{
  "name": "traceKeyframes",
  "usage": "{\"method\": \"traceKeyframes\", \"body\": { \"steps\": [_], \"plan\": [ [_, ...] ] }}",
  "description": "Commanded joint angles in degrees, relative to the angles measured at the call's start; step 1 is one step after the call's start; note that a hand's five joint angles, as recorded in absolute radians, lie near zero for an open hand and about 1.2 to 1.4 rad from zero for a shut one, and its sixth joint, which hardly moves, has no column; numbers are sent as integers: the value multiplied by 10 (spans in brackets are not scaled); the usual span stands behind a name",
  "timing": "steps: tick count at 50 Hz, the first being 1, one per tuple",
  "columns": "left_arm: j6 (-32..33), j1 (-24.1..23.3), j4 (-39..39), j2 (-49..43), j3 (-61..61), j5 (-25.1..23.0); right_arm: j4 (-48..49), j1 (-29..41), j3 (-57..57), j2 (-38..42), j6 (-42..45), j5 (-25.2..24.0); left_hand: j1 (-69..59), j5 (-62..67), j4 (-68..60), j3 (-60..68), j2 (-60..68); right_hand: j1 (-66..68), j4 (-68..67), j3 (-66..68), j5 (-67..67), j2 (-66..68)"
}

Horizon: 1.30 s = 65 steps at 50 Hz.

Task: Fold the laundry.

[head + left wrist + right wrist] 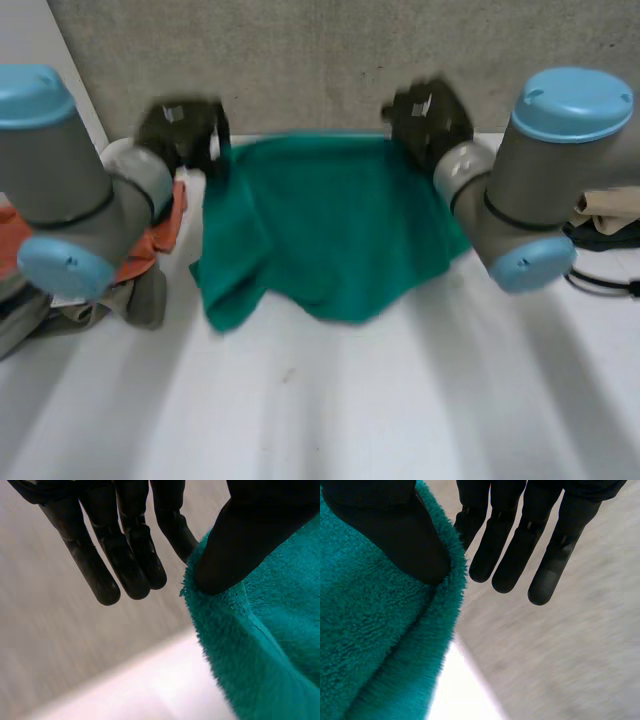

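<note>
A teal green towel point(330, 225) hangs stretched between my two hands over the far part of the white table point(330, 400), its lower edge drooping onto the tabletop. My left hand point(185, 135) pinches the towel's far left corner: in the left wrist view the thumb point(235, 545) presses the towel point(265, 645) against a finger. My right hand point(430, 120) pinches the far right corner the same way, the thumb point(400, 535) on the towel's point(375, 640) edge, the other fingers point(512, 555) straight beside it.
A heap of other laundry, orange point(150, 235) and grey-brown point(120, 300), lies at the table's left behind my left arm. More cloth and dark items point(605, 215) sit at the right edge. A grey wall point(300, 60) stands just behind the table.
</note>
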<state>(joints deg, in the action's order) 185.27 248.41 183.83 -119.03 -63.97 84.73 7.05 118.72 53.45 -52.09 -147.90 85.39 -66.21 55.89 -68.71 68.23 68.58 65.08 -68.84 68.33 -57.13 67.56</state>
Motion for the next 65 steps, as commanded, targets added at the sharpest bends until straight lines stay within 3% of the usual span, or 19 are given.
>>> {"method": "traceKeyframes", "body": {
  "steps": [1, 5, 10, 20, 31, 33, 34, 36, 42, 56, 65],
  "plan": [
    [-19, 10, 195, 86, 40, 13, 243, -9, -8, -70, -55, 12, -138, 141, -113, 118, 114, 149, -112, 117, -129, 124],
    [-23, 15, 178, 120, 31, 3, 243, -6, 17, -110, -54, -21, -138, 141, -113, 118, 114, 149, -112, 117, -129, 124],
    [-24, 28, 90, 153, -8, -36, 173, -2, 59, -144, -51, -55, -138, 141, -113, 118, 114, 149, -112, 117, -129, 124],
    [-8, 45, -69, 163, -208, -70, 17, 35, 226, -110, 13, -80, -138, 141, -113, 118, 114, 149, -112, 117, -129, 124],
    [125, 53, 21, 22, -304, -30, 39, 60, 300, -30, 53, -21, -138, 141, -113, 118, 114, 149, -112, 117, -129, 124],
    [129, 51, 23, 25, -304, -26, 40, 60, 301, -35, 44, -15, -49, 53, -24, 29, 26, 149, -112, 117, -129, 124],
    [124, 48, 27, 33, -305, -25, 39, 59, 303, -39, 33, -12, 111, -108, 136, -131, -135, 149, -112, 117, -129, 124],
    [105, 44, 35, 53, -313, -28, 39, 59, 308, -48, 18, -14, 307, -303, 332, -327, -330, 149, -112, 117, -129, 124],
    [60, 36, 41, 105, -355, -23, 43, 58, 324, -63, -2, -15, 422, -419, 447, -442, -446, 149, -112, 117, -129, 124],
    [90, 63, 46, 149, -472, 19, 44, 63, 326, -54, -3, -12, 434, -431, 459, -454, -458, 149, -112, 117, -129, 124],
    [98, 110, 87, 83, -444, -22, 44, 71, 331, -53, -2, -11, 357, -353, 382, -377, -380, 149, -112, 117, -129, 124]
  ]
}}
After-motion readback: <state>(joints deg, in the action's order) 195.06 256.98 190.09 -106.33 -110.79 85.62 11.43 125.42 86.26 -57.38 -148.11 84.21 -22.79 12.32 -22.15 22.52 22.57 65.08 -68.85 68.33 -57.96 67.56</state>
